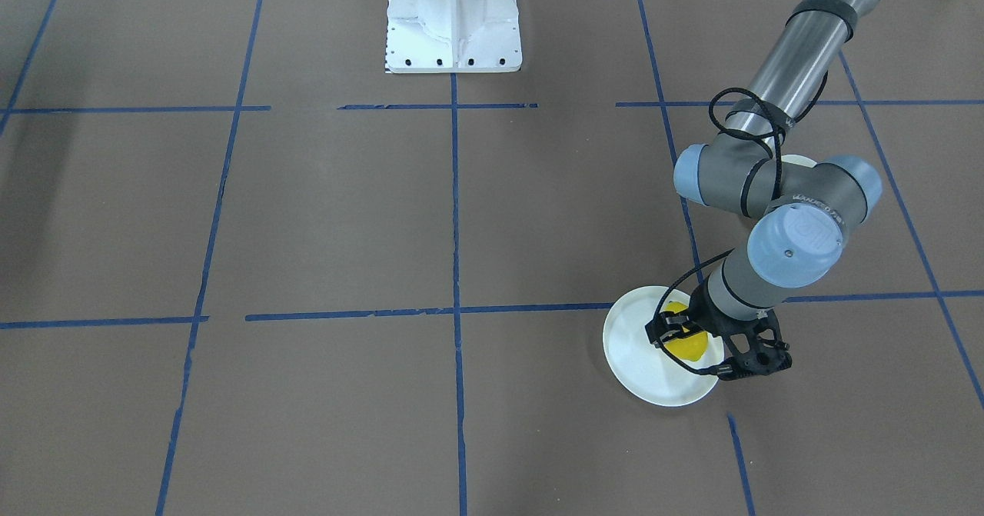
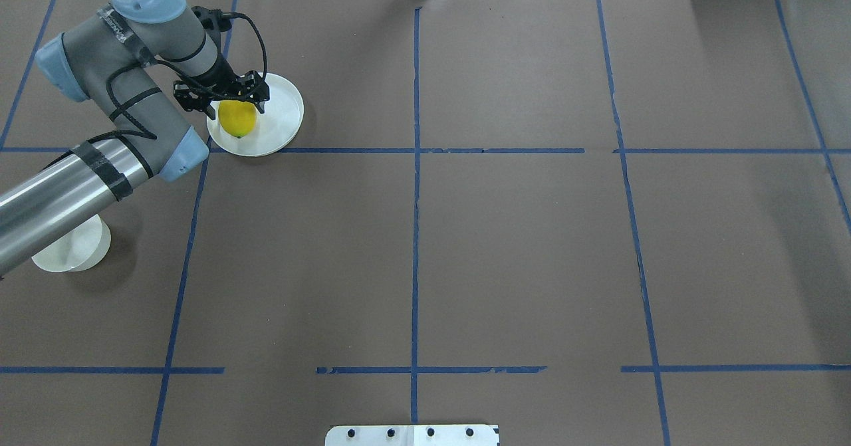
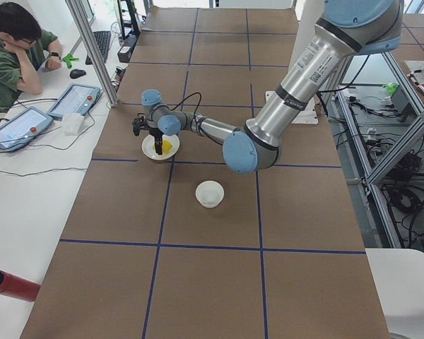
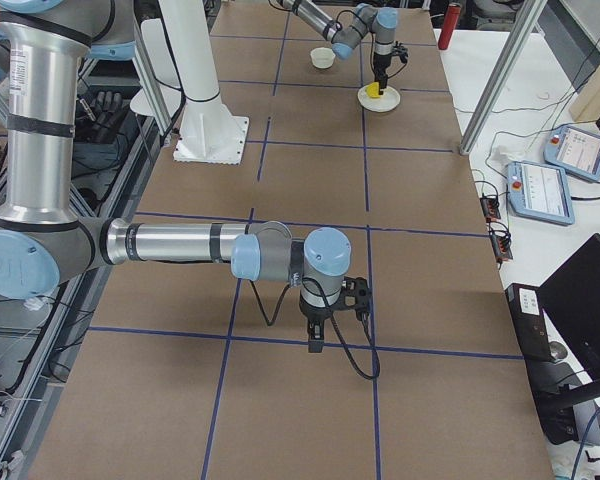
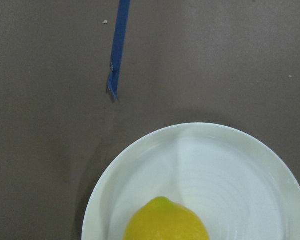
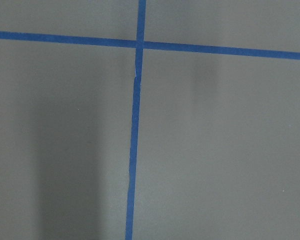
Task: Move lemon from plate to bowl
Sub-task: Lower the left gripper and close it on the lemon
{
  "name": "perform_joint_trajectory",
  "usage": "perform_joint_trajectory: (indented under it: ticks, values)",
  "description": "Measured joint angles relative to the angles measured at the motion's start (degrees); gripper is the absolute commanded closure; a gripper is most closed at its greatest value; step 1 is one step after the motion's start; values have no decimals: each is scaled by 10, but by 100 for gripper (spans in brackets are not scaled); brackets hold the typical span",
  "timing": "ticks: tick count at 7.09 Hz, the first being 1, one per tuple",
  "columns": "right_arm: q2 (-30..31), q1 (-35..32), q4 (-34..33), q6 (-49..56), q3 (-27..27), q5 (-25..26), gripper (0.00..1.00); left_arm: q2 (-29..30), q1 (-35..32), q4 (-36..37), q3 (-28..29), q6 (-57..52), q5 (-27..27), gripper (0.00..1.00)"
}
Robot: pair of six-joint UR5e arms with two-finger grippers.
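Note:
The lemon point(image 2: 237, 120) lies on the white plate point(image 2: 279, 110) at the table's far left. It also shows in the front view point(image 1: 689, 344) on the plate point(image 1: 638, 343), and low in the left wrist view point(image 5: 166, 222). My left gripper point(image 2: 229, 106) is lowered over the lemon, open, with a finger on either side of it and close to it. The small white bowl point(image 2: 70, 250) stands nearer my base, partly hidden under the left forearm. My right gripper point(image 4: 318, 340) hangs over bare table far from these. I cannot tell whether it is open or shut.
The brown table cover point(image 2: 518, 246) carries blue tape grid lines. The white robot base point(image 1: 453, 20) is at the table's near edge. An operator point(image 3: 18, 49) sits beyond the far side with tablets and a keyboard.

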State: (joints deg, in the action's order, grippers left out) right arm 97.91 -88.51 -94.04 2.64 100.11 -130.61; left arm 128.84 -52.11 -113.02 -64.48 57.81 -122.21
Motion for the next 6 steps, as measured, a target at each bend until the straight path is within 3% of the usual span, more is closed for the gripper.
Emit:
perform_joint_trajectory:
  ticks: [1, 2, 6]
  values:
    - [0, 0, 0, 0, 0, 0, 0, 0, 4, -2, 3, 1, 0, 52]
    - [0, 0, 0, 0, 0, 0, 0, 0, 6, -2, 4, 0, 0, 62]
    - [0, 0, 0, 0, 0, 0, 0, -6, -16, 14, -30, -6, -4, 62]
